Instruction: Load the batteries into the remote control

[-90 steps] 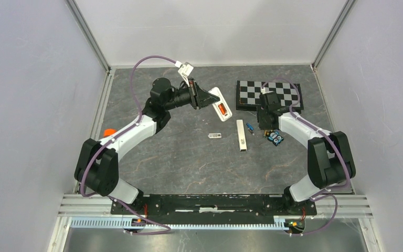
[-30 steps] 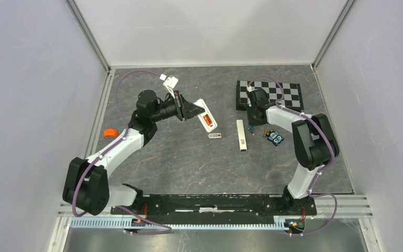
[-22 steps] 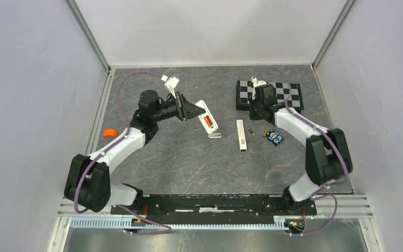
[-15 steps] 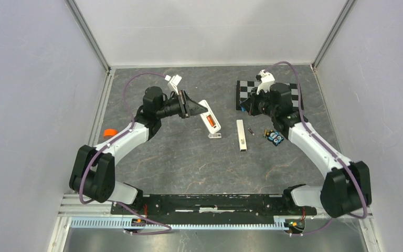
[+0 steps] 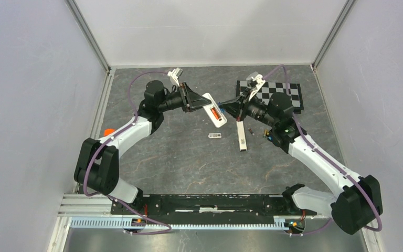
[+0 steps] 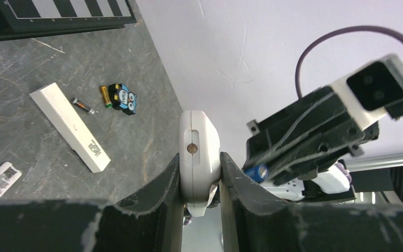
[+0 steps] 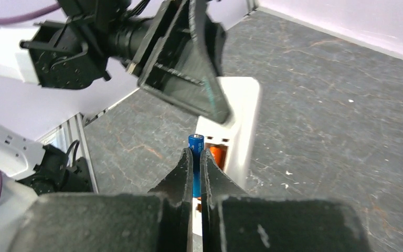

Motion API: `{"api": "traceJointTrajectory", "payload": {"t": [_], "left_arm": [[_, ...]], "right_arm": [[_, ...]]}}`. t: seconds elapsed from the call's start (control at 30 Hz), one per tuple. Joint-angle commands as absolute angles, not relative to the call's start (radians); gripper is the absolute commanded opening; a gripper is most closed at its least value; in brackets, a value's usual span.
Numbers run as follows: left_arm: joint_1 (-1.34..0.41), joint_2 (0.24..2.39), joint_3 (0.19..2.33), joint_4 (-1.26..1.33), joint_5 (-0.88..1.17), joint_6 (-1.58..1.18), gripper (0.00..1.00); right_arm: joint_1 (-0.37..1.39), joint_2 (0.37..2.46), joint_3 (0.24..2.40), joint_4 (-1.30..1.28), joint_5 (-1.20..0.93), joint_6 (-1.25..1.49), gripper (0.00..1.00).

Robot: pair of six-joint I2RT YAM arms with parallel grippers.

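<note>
My left gripper (image 5: pixel 198 101) is shut on the white remote control (image 5: pixel 213 109) and holds it tilted above the table, its open back recess showing something orange-red (image 7: pixel 216 153). In the left wrist view the remote control (image 6: pixel 199 152) stands edge-on, clamped between the fingers. My right gripper (image 7: pixel 196 157) is shut on a blue-wrapped battery (image 7: pixel 195 144), whose tip sits just in front of the recess. In the top view this gripper (image 5: pixel 230 108) is right beside the remote. Another battery (image 5: pixel 251 130) lies on the table.
A long plain white bar (image 5: pixel 240 135) lies mid-table, with a small clear piece (image 5: pixel 214 135) to its left. An owl-printed item (image 6: pixel 122 98) and a yellowish cell (image 6: pixel 105 96) lie right of the bar. A checkerboard (image 5: pixel 289 92) sits at the back right, and an orange object (image 5: pixel 108 131) at the left.
My right gripper has risen from the table near the bar and swung left to the remote, carrying the battery. My left gripper has kept holding the remote up, nearly in place.
</note>
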State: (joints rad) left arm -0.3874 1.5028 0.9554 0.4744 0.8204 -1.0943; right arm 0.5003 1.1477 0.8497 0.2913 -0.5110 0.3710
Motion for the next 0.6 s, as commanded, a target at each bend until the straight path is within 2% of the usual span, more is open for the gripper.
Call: {"api": "traceJointTrajectory", "payload": {"t": [0.0, 0.23, 0.57], "left_arm": [[-0.384, 1.491, 1.017, 0.521, 0.865, -1.184, 0.02], [-0.384, 1.464, 1.014, 0.478, 0.887, -1.177, 0.02], [-0.384, 1.45, 1.012, 0.452, 0.888, -1.19, 0.02]], "right_arm": [[0.56, 1.163, 0.896, 0.331, -0.46, 0.311, 0.03], [0.574, 1.154, 0.892, 0.33, -0.408, 0.239, 0.03], [0.575, 1.113, 0.829, 0.424, -0.446, 0.172, 0.03]]}}
